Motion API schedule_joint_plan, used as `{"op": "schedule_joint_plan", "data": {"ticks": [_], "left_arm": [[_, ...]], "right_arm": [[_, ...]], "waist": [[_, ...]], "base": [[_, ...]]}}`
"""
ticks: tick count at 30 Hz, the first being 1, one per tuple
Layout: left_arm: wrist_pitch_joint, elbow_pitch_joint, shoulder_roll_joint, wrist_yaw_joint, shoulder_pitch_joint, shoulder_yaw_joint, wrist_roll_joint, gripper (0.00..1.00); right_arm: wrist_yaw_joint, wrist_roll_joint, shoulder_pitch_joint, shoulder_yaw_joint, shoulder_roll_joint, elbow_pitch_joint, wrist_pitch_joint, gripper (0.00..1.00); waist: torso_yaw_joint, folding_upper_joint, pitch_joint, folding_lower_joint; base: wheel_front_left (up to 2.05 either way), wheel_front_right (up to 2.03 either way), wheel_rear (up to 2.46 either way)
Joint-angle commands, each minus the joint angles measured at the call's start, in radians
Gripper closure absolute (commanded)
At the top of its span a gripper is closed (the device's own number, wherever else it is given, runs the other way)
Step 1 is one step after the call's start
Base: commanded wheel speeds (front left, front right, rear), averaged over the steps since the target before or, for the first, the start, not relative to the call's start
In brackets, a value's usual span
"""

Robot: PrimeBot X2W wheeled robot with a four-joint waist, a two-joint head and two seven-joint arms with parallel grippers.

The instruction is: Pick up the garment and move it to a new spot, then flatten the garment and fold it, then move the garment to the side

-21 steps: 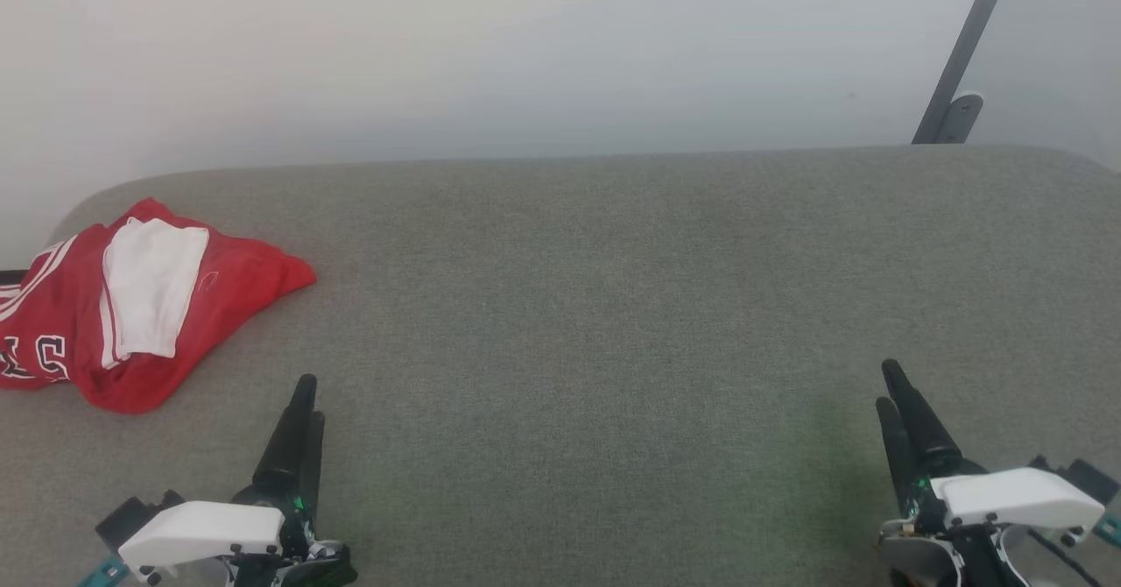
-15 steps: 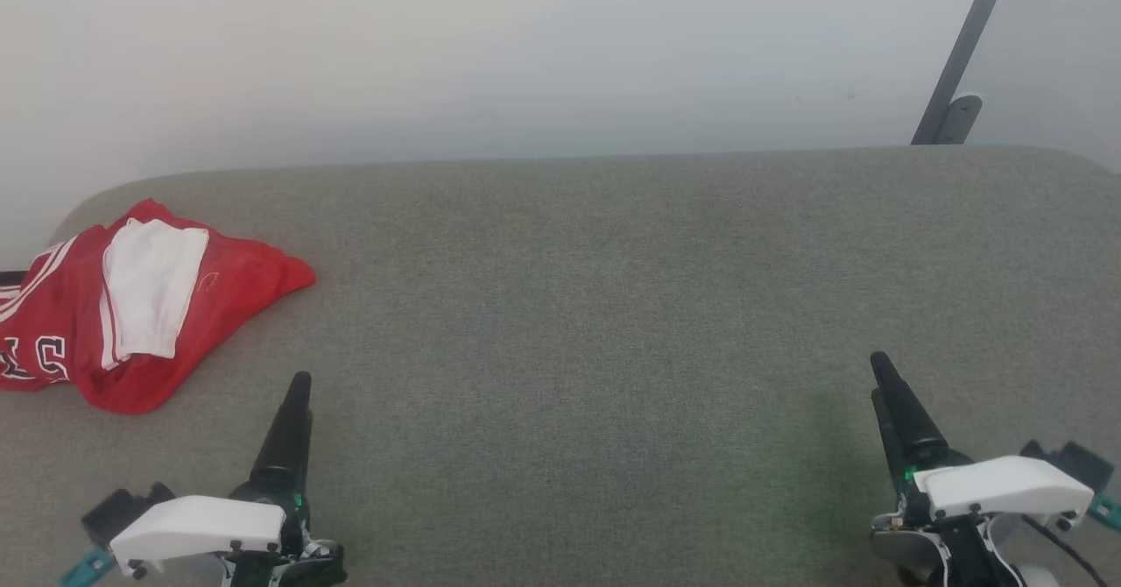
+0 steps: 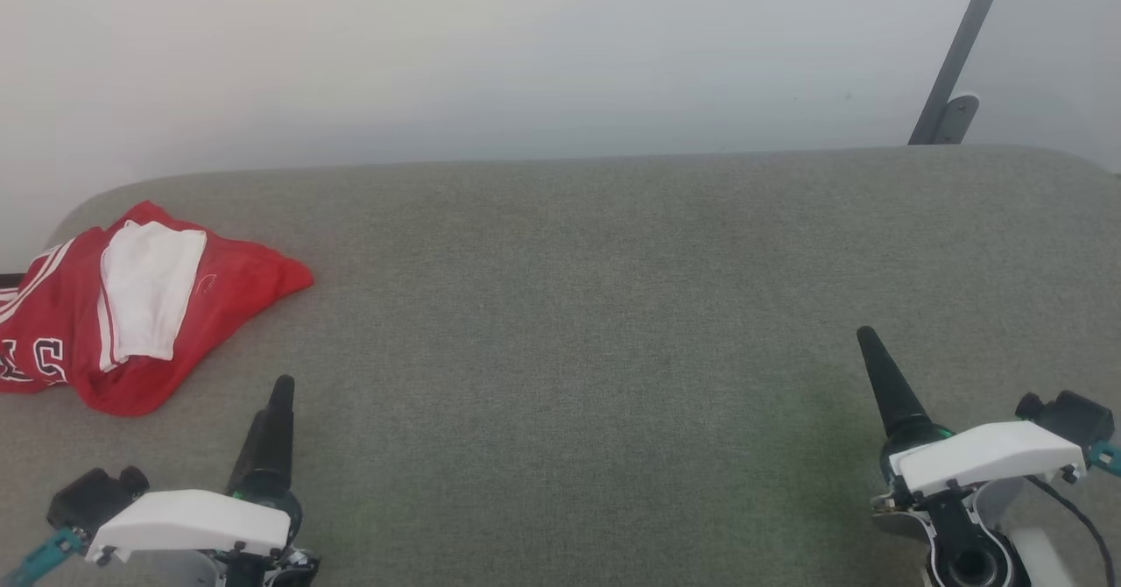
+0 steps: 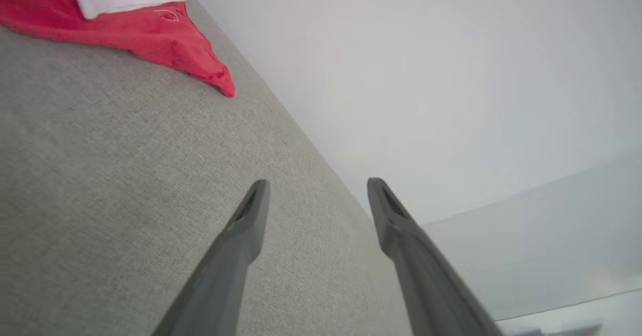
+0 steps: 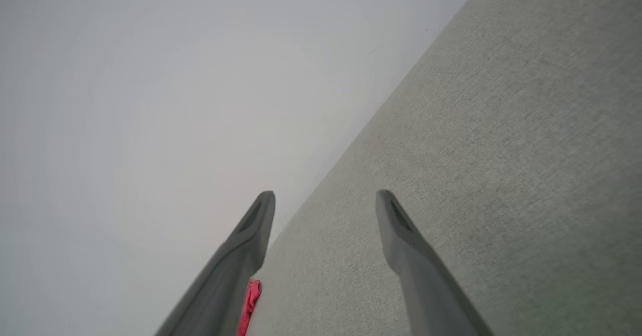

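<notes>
The garment (image 3: 131,307) lies crumpled at the far left of the grey table (image 3: 595,307), red with a white sleeve on top and block letters at its left edge. Its red corner (image 4: 165,35) shows at the upper left of the left wrist view, and a red sliver (image 5: 251,301) peeks beside a finger in the right wrist view. My left gripper (image 3: 278,394) hovers at the lower left, below and to the right of the garment, apart from it. Its fingers (image 4: 251,220) stand open and hold nothing. My right gripper (image 3: 871,346) is at the lower right, fingers (image 5: 396,225) open and bare.
A pale wall (image 3: 525,53) rises behind the table's far edge. A grey metal post with a bracket (image 3: 950,88) stands at the back right. The table's left end is rounded, and the garment lies close to that edge.
Both grippers have turned edge-on in the head view and drifted: the left one slightly left, the right one up and left. The garment has not moved.
</notes>
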Motion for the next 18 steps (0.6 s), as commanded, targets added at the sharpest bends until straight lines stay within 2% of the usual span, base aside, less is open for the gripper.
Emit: {"op": "schedule_joint_plan", "data": {"ticks": [1, 9, 18], "left_arm": [[-0.011, -0.019, 0.019, 0.006, -0.011, -0.006, 0.045, 0.00], [-0.039, -0.026, 0.056, 0.014, -0.010, -0.019, 0.172, 0.00], [-0.067, -0.037, 0.070, 0.011, 0.003, -0.014, 0.298, 0.00]], "right_arm": [[0.000, -0.037, -0.030, 0.007, -0.009, -0.013, -0.008, 0.00], [0.000, -0.166, -0.046, 0.011, -0.028, -0.011, -0.023, 0.00], [0.000, -0.286, -0.051, -0.001, -0.032, 0.003, -0.057, 0.00]], "waist": [[0.000, -0.0001, 0.000, 0.0000], [-0.003, -0.0001, -0.001, 0.0000], [-0.003, -0.0001, -0.002, 0.0000]], "base": [[0.00, 0.00, 0.00], [0.00, 0.00, 0.00], [0.00, 0.00, 0.00]]}}
